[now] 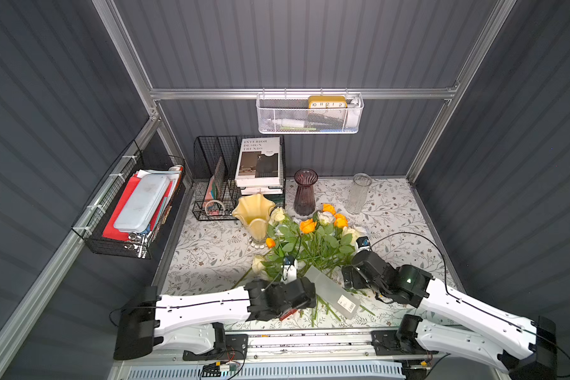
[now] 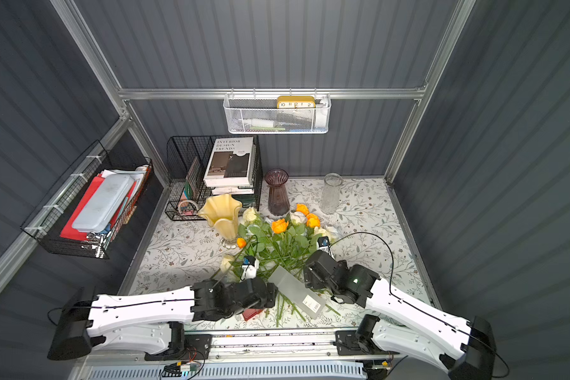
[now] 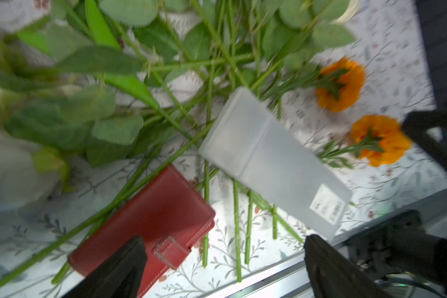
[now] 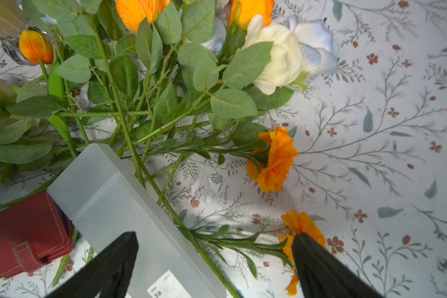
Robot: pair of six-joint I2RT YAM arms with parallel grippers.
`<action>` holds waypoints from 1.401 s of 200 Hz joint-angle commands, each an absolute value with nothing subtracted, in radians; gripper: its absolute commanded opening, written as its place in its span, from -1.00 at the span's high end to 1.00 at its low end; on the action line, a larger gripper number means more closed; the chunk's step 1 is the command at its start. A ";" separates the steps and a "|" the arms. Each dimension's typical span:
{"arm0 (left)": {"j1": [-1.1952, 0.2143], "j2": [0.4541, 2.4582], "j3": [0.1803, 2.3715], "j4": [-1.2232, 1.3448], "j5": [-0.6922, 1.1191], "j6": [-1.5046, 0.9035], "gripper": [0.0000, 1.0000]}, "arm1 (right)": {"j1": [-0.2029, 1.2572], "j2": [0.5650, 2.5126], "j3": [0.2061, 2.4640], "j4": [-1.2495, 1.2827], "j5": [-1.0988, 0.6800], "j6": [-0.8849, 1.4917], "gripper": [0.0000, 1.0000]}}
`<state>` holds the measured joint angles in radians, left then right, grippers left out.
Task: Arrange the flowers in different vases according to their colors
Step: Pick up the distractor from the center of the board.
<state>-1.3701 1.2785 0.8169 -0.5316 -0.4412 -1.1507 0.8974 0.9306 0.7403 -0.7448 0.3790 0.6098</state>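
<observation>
Across the middle of the table (image 1: 408, 210), which is covered in a leaf-printed cloth, the long green-stemmed artificial flowers (image 1: 313, 243) lie in one loose heap. Their orange, cream and bluish-white heads point toward the far edge and their stem ends toward the near edge. Beyond the heap three vases stand upright. A creamy-yellow vase with a wavy flared rim (image 1: 255, 214) is the one nearest the left edge, just beside the blooms. A dark purple ribbed glass vase (image 1: 305, 194) and a clear textured glass cylinder vase (image 1: 357, 194) stand nearer the far edge. A frosted flat rectangular plastic box (image 1: 329, 289) lies slantwise on the stems, and a red stitched leather wallet (image 3: 152, 222) lies just beside it by the near edge. Two ruffled orange marigolds (image 4: 274, 160) lie on the cloth at the heap's right side. The left jaws hang apart above the wallet and stem ends, gripping nothing. The right jaws also stand apart, one finger (image 4: 109, 265) over the box and the other overlapping one marigold's head; whether it touches the flower cannot be told.
</observation>
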 commanded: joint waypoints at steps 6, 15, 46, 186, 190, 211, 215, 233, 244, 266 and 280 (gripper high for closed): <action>-1.413 1.319 0.812 -0.642 -0.400 -1.297 -0.98 | 0.914 0.928 0.713 -0.779 0.326 0.701 -0.97; -1.413 1.313 0.780 -0.613 -0.390 -1.315 -0.98 | 0.917 0.928 0.703 -0.760 0.311 0.703 -0.97; -1.413 1.300 0.746 -0.632 -0.357 -1.402 -0.98 | 0.929 0.946 0.707 -0.742 0.295 0.709 -0.97; -1.304 1.568 0.747 -0.598 -0.343 -1.313 -0.38 | 0.931 1.103 0.731 -0.628 0.275 0.679 -0.97; -1.304 1.572 0.746 -0.594 -0.341 -1.309 -0.30 | 0.931 1.104 0.730 -0.625 0.276 0.678 -0.97; -1.308 1.576 0.740 -0.576 -0.322 -1.300 -0.01 | 0.931 1.113 0.728 -0.614 0.272 0.677 -0.97; -1.310 1.575 0.741 -0.575 -0.320 -1.299 0.04 | 0.931 1.117 0.728 -0.612 0.271 0.676 -0.97; -1.313 1.563 0.745 -0.578 -0.314 -1.296 0.28 | 0.931 1.127 0.728 -0.605 0.268 0.673 -0.96; -1.315 1.557 0.750 -0.589 -0.315 -1.293 0.39 | 0.931 1.134 0.729 -0.602 0.260 0.670 -0.94; -1.329 1.540 0.779 -0.643 -0.339 -1.297 0.64 | 0.931 1.137 0.729 -0.600 0.249 0.669 -0.93; -1.343 1.514 0.813 -0.692 -0.368 -1.304 0.73 | 0.931 1.129 0.731 -0.601 0.241 0.667 -0.91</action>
